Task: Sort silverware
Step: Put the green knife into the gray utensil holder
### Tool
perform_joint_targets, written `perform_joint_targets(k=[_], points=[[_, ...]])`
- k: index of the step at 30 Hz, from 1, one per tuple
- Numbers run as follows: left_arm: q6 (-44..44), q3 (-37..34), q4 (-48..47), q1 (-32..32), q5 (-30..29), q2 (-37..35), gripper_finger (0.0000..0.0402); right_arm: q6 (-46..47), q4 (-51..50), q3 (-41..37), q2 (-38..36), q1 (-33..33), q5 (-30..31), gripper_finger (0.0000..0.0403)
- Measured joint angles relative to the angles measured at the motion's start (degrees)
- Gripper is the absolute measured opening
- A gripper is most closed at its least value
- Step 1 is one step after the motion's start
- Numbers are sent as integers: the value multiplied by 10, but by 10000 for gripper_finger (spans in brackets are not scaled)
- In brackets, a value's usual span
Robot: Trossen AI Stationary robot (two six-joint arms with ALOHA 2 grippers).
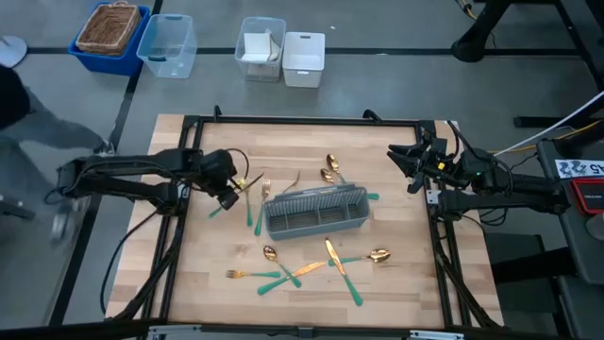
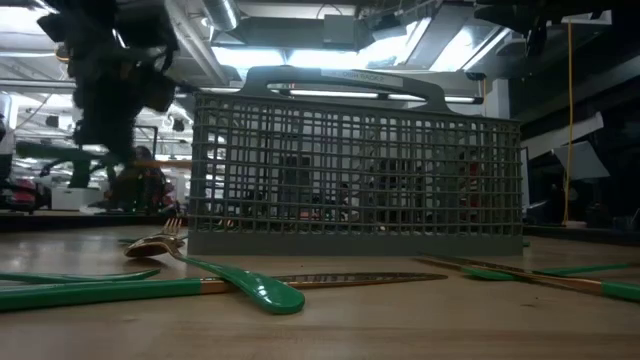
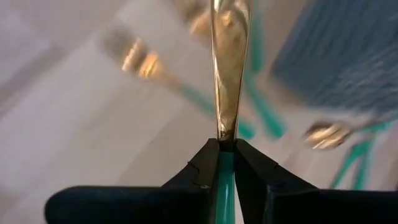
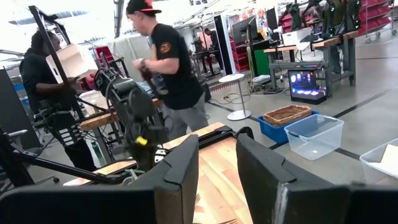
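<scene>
The grey mesh caddy (image 1: 316,210) (image 2: 355,170) stands at the table's middle. My left gripper (image 1: 229,193) (image 3: 227,146) is just left of it, shut on one piece of silverware (image 3: 229,68) whose gold end sticks out from the fingertips. Which kind of piece it is, I cannot tell. More gold and teal silverware lies flat on the wood: spoons (image 1: 329,168) beyond the caddy, a fork (image 1: 263,200) beside it, and a fork (image 1: 242,275), a knife (image 1: 332,256) and a spoon (image 1: 377,255) nearer. My right gripper (image 1: 396,157) (image 4: 217,168) waits open and level above the table's right edge. My left gripper pinches the piece between its two fingers on the teal handle (image 3: 225,167), right where it meets the gold part. The fingers slant down toward the table and cross the piece. Its gold end points sideways from the fingertips, and it looks lifted clear of the wood.
Beyond the table's far edge stand a blue bin holding a wicker basket (image 1: 111,33), a clear bin (image 1: 168,45) and two white bins (image 1: 283,55). A person (image 1: 14,90) is at the table's far left; people (image 4: 168,74) move in the room behind.
</scene>
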Motion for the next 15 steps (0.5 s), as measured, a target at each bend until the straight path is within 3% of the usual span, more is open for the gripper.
perform_joint_targets(k=[8,15], points=[[-34,0,181,11,-16,-82,30,0,0,0,0,0,0,111],[-45,0,378,-24,-49,-77,33,0,2,0,0,0,0,111]])
